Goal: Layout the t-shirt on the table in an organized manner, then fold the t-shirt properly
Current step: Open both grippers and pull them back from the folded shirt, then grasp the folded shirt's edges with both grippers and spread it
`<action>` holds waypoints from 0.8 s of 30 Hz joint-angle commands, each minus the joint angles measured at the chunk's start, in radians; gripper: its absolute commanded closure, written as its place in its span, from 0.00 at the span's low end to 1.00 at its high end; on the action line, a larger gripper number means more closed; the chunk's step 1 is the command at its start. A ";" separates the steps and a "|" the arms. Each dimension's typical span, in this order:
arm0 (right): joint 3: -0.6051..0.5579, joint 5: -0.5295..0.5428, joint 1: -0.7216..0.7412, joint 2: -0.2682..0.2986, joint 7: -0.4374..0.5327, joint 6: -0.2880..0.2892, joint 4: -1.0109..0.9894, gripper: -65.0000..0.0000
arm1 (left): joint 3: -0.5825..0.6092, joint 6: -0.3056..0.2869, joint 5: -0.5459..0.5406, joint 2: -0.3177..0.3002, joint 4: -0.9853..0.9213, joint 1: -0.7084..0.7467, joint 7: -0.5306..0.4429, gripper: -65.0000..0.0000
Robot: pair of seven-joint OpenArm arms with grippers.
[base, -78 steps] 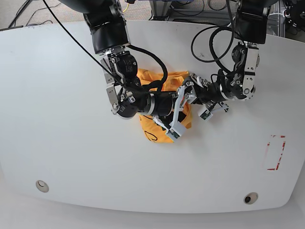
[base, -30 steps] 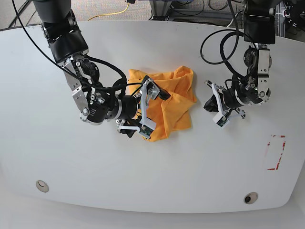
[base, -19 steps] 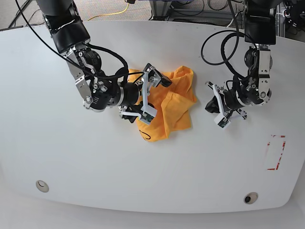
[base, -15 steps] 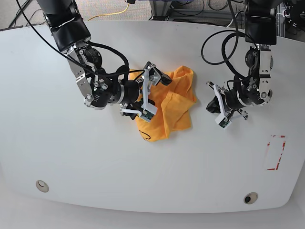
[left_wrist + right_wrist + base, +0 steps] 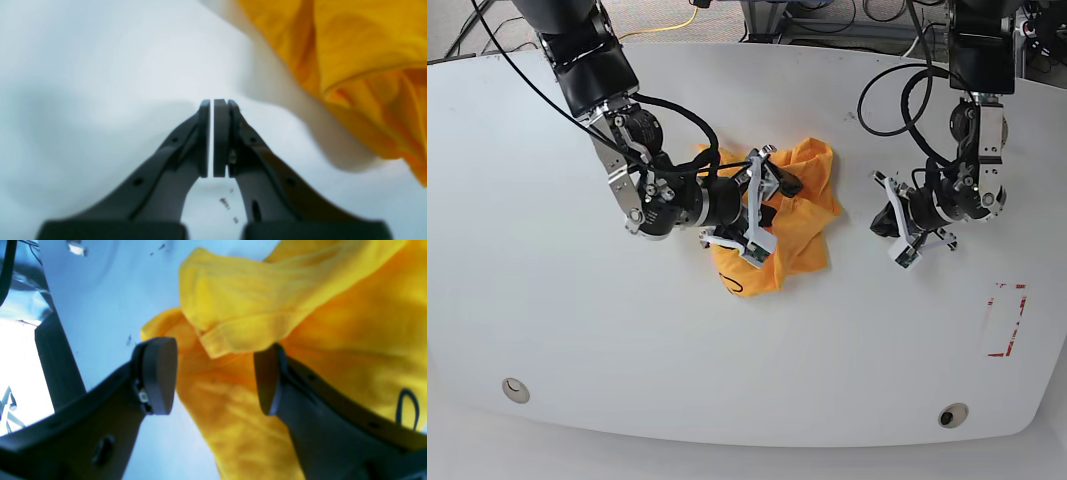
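Note:
The orange-yellow t-shirt (image 5: 805,232) lies crumpled in the middle of the white table (image 5: 577,330), its small black line drawing (image 5: 742,285) at the near edge. My right gripper (image 5: 767,205) hovers over the shirt's left half. In the right wrist view its jaws (image 5: 213,376) stand apart with a folded hem of the t-shirt (image 5: 300,323) below them. My left gripper (image 5: 885,222) sits just right of the shirt. In the left wrist view its pads (image 5: 212,133) are pressed together with nothing in them, above bare table (image 5: 100,66), with the t-shirt (image 5: 367,66) at the upper right.
A red-tape rectangle (image 5: 1005,320) marks the table's right side. Two round grommets (image 5: 515,390) (image 5: 952,415) sit near the front edge. Black cables (image 5: 897,100) loop from the arm on the right. Beyond the far table edge are more cables and equipment.
My right arm has moved right, further onto the shirt, and its jaws have narrowed around nothing. The left gripper has drifted slightly right and stays shut.

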 commanded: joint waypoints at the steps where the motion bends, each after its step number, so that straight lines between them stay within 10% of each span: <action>1: 0.004 0.017 0.060 -0.035 0.022 0.004 -0.023 0.44 | -0.010 -0.002 -0.021 -0.010 0.029 -0.022 -0.019 1.00; 15: 0.004 0.017 0.297 -0.173 0.072 0.037 -0.244 0.43 | -0.135 -0.002 -0.093 -0.037 0.143 -0.024 0.067 1.00; 24: 0.007 0.020 0.360 -0.168 0.089 0.041 -0.307 0.43 | -0.137 -0.002 -0.096 -0.053 0.186 -0.024 0.087 1.00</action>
